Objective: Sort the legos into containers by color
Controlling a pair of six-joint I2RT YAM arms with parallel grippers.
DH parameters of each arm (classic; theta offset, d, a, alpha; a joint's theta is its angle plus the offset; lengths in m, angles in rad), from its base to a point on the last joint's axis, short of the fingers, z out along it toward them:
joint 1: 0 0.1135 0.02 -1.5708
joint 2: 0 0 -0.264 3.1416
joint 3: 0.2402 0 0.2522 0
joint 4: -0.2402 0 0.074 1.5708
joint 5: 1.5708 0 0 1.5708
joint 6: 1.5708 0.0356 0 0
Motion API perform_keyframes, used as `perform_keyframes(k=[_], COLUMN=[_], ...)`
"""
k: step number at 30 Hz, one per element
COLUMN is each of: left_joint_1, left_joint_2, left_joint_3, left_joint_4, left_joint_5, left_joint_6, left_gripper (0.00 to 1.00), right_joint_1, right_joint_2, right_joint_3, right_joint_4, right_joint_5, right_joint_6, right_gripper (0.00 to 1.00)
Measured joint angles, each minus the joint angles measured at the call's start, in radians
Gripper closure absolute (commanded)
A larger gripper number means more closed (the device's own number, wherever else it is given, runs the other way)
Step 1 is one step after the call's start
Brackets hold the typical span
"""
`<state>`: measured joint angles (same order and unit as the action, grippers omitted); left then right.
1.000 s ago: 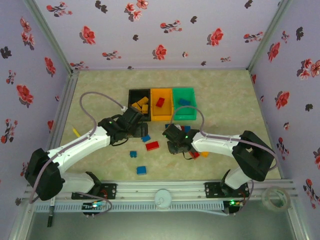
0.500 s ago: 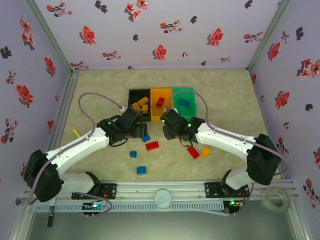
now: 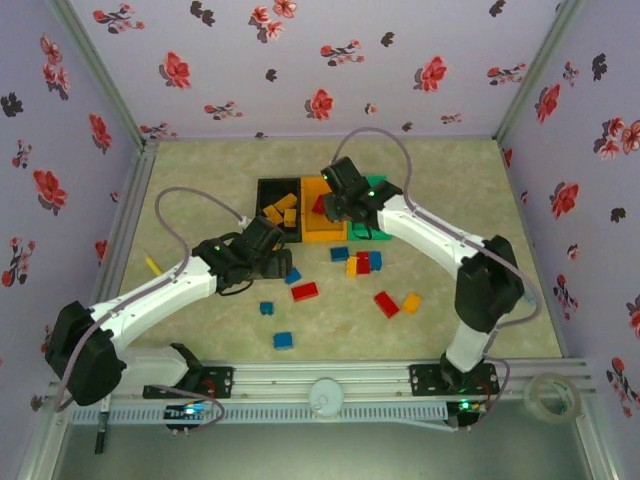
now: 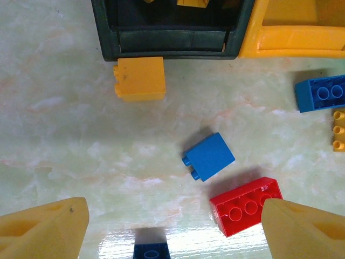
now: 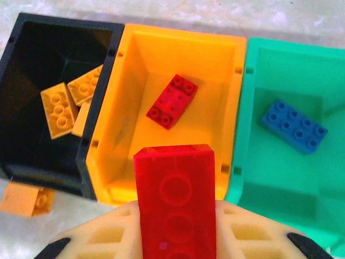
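Observation:
My right gripper (image 5: 175,229) is shut on a red lego (image 5: 174,183) and holds it above the front wall of the orange container (image 5: 135,162). In the top view that gripper (image 3: 337,206) hangs over the orange container (image 3: 323,232). A red lego (image 5: 172,101) lies inside it. The black container (image 5: 32,48) holds yellow legos (image 5: 59,110), and the green container (image 5: 269,178) holds a blue one (image 5: 295,125). My left gripper (image 4: 172,232) is open, well above the table in front of the black container (image 4: 167,40). A blue lego (image 4: 209,156) and a red lego (image 4: 245,206) lie ahead of it.
A yellow lego (image 4: 140,79) rests against the black container's front wall. More loose legos lie on the table: a cluster (image 3: 358,261), a red one (image 3: 386,304), an orange one (image 3: 411,302) and blue ones (image 3: 283,340). A tape roll (image 3: 553,395) sits by the rail.
My right arm lifted from the table near the loose legos and swung back over the orange container, carrying the red lego. The left arm stayed almost still.

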<state>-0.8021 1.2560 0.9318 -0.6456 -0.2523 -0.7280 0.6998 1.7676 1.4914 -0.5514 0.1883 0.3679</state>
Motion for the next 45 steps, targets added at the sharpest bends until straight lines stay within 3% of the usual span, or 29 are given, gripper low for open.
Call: perform_keyframes(k=[2,6,8,16,26,45], left_joint_1=[0.000,0.000,0.000,0.000,0.000,0.031], left_joint_2=[-0.002,-0.008,-0.010,-0.022,-0.010,0.229], left_joint_3=[0.000,-0.001,-0.001,-0.016,-0.019,0.000], left_joint_4=[-0.003,-0.011,-0.016,-0.021,-0.021,0.029], left_joint_5=[0.000,0.000,0.000,0.000,-0.025,-0.089], left_joint_6=[0.000,0.000,0.000,0.000,-0.004,-0.010], left_gripper=[0.16,0.16,0.16,0.15,0.12,0.10], right_joint_1=[-0.016,-0.040,-0.046,-0.048,-0.032,0.017], right_joint_2=[0.052,0.140,0.160,0.142,-0.085,-0.440], right_joint_3=[0.046,0.128,0.146,0.116,-0.089,-0.364], right_joint_4=[-0.001,-0.016,-0.020,-0.029,-0.021,-0.026], right_joint_5=[-0.012,-0.025,-0.032,-0.040,-0.044,0.005], right_joint_6=[-0.004,-0.011,-0.018,-0.020,-0.009,0.034], right_gripper=[0.66,0.44,0.40,0.39,0.38,0.36])
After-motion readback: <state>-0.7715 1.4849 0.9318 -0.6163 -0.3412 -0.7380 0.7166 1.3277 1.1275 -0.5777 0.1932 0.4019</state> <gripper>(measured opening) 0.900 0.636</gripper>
